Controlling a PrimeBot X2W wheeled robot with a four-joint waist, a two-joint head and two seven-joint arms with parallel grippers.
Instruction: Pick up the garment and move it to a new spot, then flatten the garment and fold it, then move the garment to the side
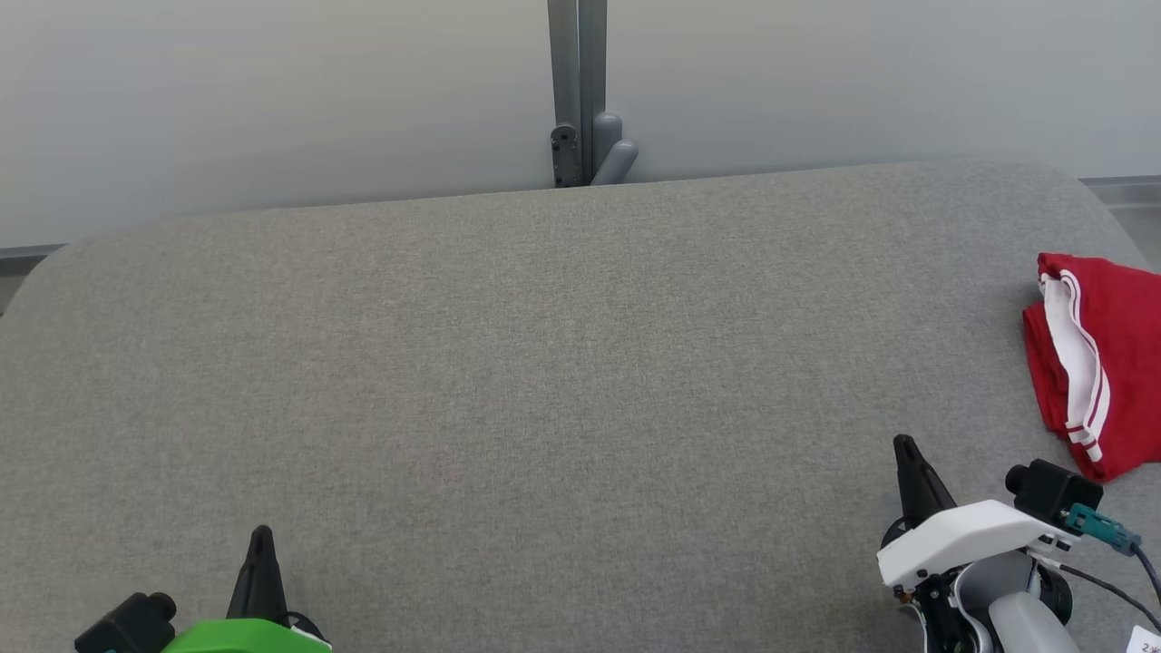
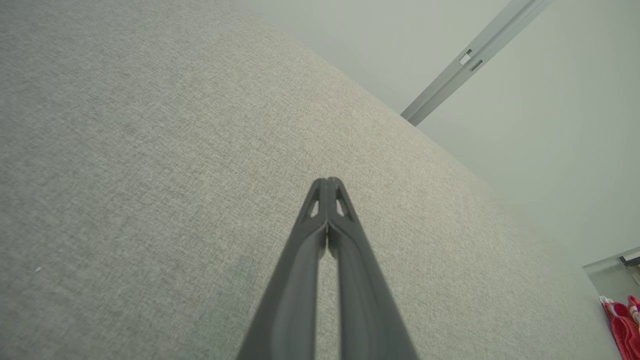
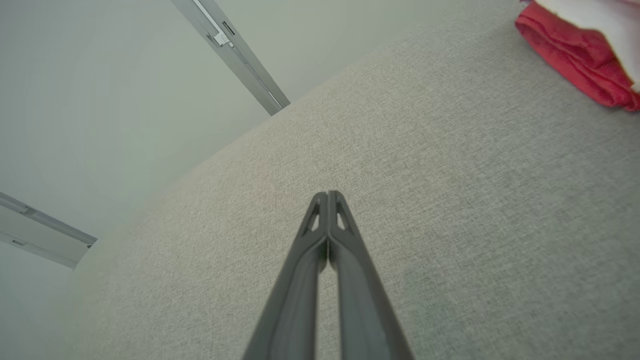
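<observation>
The garment (image 1: 1102,363) is red with white striped trim and lies folded at the right edge of the grey fabric table (image 1: 544,381). It also peeks in at the lower right of the left wrist view, garment (image 2: 622,325), and at the top right of the right wrist view, garment (image 3: 580,50). My right gripper (image 1: 903,444) stands near the front right, short of the garment, shut and empty; its tips meet in its own view, right gripper (image 3: 327,194). My left gripper (image 1: 262,533) is at the front left, shut on nothing, tips together, left gripper (image 2: 327,180).
A pale wall with a grey vertical post and bracket (image 1: 580,136) rises behind the table's far edge. The table's rounded corners fall away at far left and far right. A broad stretch of bare grey fabric lies between the two grippers.
</observation>
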